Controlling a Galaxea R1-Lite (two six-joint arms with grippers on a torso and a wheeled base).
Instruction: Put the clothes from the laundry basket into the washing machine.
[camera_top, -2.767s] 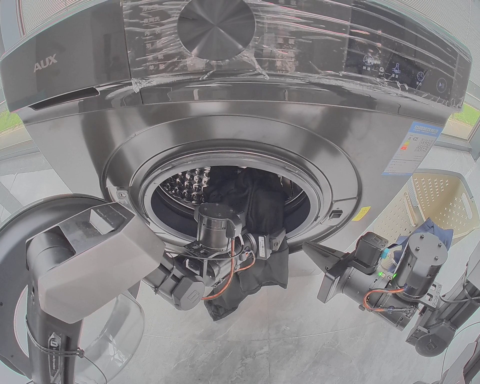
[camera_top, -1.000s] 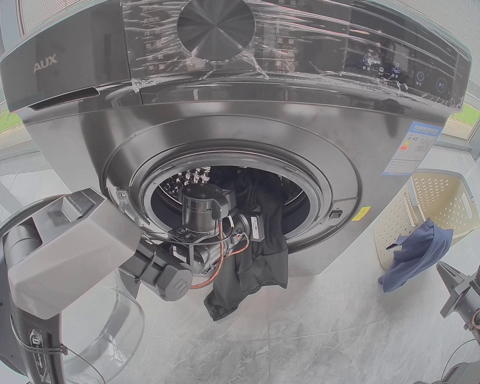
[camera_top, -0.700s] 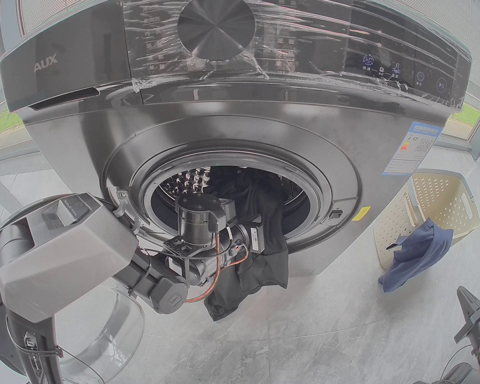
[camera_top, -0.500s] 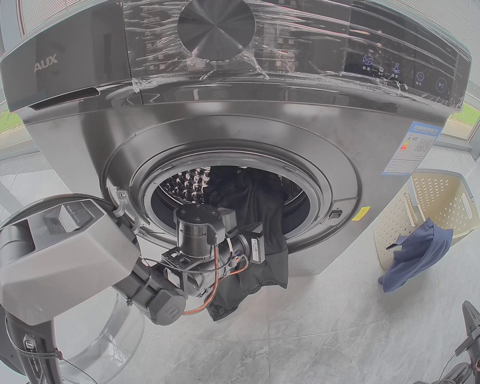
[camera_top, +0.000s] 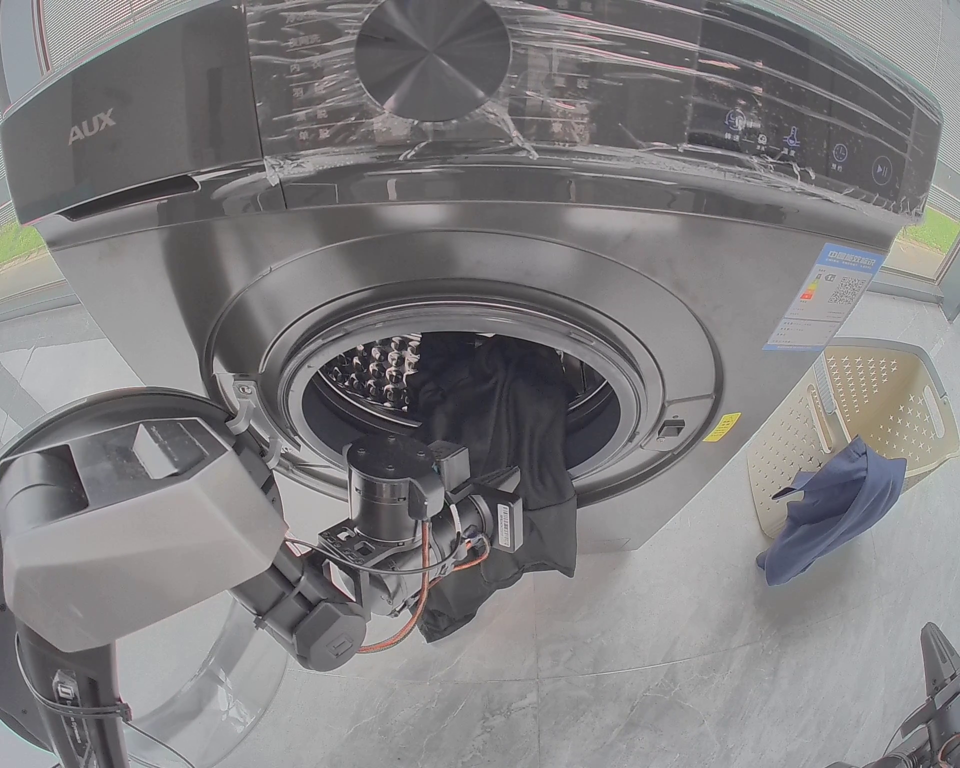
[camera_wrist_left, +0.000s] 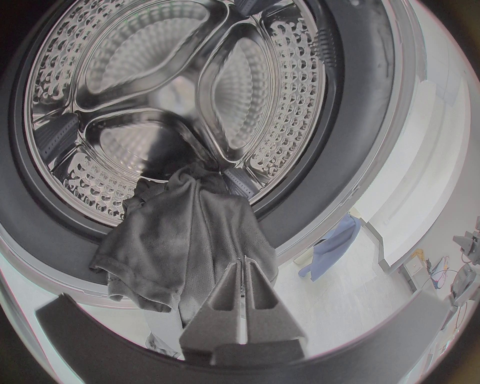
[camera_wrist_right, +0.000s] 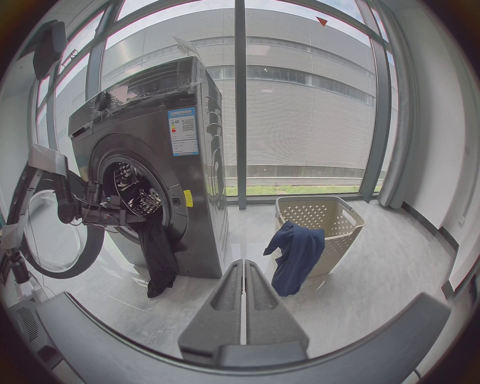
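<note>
A black garment (camera_top: 505, 440) lies half inside the washing machine drum (camera_top: 380, 375) and hangs over the door rim toward the floor. In the left wrist view the same black garment (camera_wrist_left: 185, 240) is draped over the rim below the steel drum (camera_wrist_left: 165, 90). My left gripper (camera_wrist_left: 244, 261) is shut just in front of the garment's lower edge, with no cloth between its fingers. A blue garment (camera_top: 832, 510) hangs over the rim of the cream laundry basket (camera_top: 890, 395) at the right. My right gripper (camera_wrist_right: 244, 262) is shut and empty, well back from the machine and basket (camera_wrist_right: 332, 217).
The machine's round glass door (camera_top: 190, 660) stands open at the left, beside my left arm. Grey tiled floor (camera_top: 650, 650) is free between machine and basket. Tall windows (camera_wrist_right: 310, 110) stand behind the basket.
My left arm has moved only a little and is still at the drum opening while the black garment stayed hanging. The right arm has pulled away to the lower right corner of the head view.
</note>
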